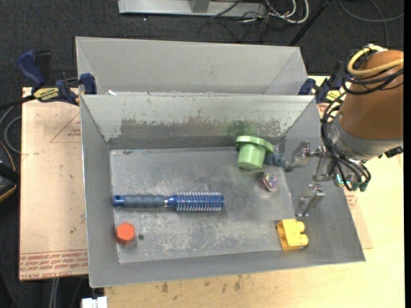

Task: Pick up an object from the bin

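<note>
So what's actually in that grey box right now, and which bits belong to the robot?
hairbrush: one, blue, lying flat left of the middle, handle to the left
round cap: one, orange-red, near-left corner
cup-shaped piece: one, green, by the back wall, right of the middle
small piece: one, clear-purplish, just in front of the green one; kind unclear
block: one, yellow, near-right corner
bin: one, grey metal
gripper: one, metal, fingers apart and empty, at the bin's right side
arm: one, orange-covered, coming from the right
</note>
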Motion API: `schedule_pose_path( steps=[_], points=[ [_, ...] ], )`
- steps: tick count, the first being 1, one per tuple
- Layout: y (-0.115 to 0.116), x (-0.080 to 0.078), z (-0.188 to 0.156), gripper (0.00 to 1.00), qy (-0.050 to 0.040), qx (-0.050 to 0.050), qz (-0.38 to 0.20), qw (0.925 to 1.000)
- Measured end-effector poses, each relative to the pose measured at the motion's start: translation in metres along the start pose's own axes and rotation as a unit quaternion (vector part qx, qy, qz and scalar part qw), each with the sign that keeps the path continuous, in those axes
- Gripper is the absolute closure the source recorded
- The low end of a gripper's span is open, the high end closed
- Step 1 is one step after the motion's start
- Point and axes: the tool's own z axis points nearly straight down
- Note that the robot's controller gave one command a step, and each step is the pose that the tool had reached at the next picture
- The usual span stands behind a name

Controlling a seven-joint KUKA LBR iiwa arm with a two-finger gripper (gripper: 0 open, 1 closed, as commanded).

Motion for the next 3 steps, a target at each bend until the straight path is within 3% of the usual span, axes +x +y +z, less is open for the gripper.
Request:
schedule_pose_path(
  steps=[1,2,3],
  points=[
    [0.0,0.02,0.12,0.0,-0.0006,0.0,-0.174,0.9847],
    [-0.051,0.024,0.159,0.0,-0.0072,0.002,-0.218,0.9759],
    [-0.049,0.025,0.159,1.0,-0.005,0.002,-0.221,0.9754]
  ],
)
